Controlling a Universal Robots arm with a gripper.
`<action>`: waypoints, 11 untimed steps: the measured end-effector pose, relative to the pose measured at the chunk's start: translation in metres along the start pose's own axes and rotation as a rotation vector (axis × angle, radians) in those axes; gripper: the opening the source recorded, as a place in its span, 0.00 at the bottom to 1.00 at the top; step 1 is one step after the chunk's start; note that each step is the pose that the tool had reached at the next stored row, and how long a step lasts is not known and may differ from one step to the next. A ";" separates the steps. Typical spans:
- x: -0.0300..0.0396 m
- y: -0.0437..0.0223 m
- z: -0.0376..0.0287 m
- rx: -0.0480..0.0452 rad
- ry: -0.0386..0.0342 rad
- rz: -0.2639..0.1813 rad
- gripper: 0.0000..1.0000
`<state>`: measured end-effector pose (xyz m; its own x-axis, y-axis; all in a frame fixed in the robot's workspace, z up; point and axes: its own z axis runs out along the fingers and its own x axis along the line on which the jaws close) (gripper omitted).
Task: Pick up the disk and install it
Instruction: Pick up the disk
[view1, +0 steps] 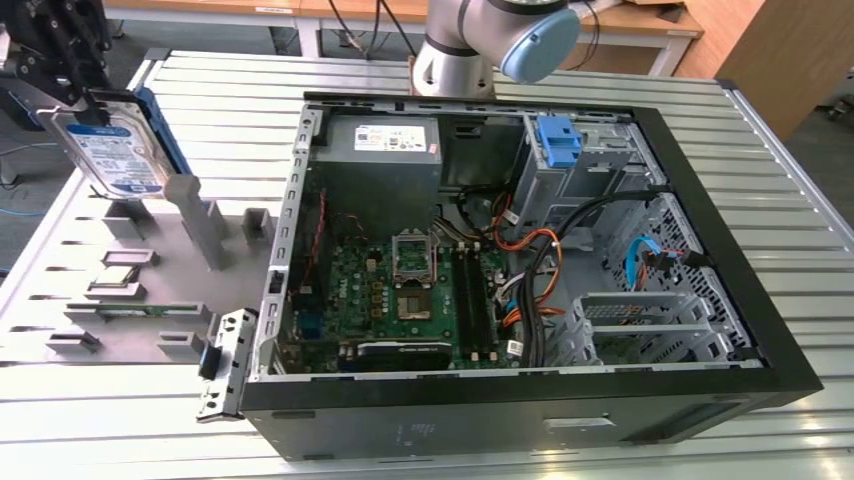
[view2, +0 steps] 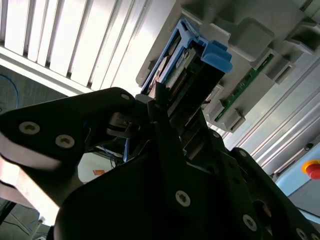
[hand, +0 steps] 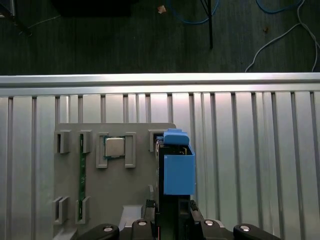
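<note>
My flat silver-metal disk (view1: 118, 150) with blue plastic side rails stands on edge. My gripper (view1: 91, 112) is clamped on its upper end, I judge so that the rails stay free for sliding. It hangs at the corner slot of the grey plastic parts tray (view1: 234, 275), beside the open black computer case (view1: 467, 430). I cannot tell whether it is clear of the slot. I cannot read the print on its white-and-blue label, nor on the small white label of the grey power-supply box (view1: 380, 140).
</note>
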<state>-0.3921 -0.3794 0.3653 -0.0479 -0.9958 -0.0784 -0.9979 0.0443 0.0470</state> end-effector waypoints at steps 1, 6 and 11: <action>0.0000 0.0000 -0.0004 -0.0002 0.0001 0.000 0.35; -0.0007 0.0004 -0.0089 0.0000 0.0000 0.000 0.35; -0.0018 0.0011 -0.0225 0.0000 0.0000 0.000 0.35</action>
<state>-0.3921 -0.3794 0.3879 -0.0479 -0.9958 -0.0784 -0.9979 0.0443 0.0469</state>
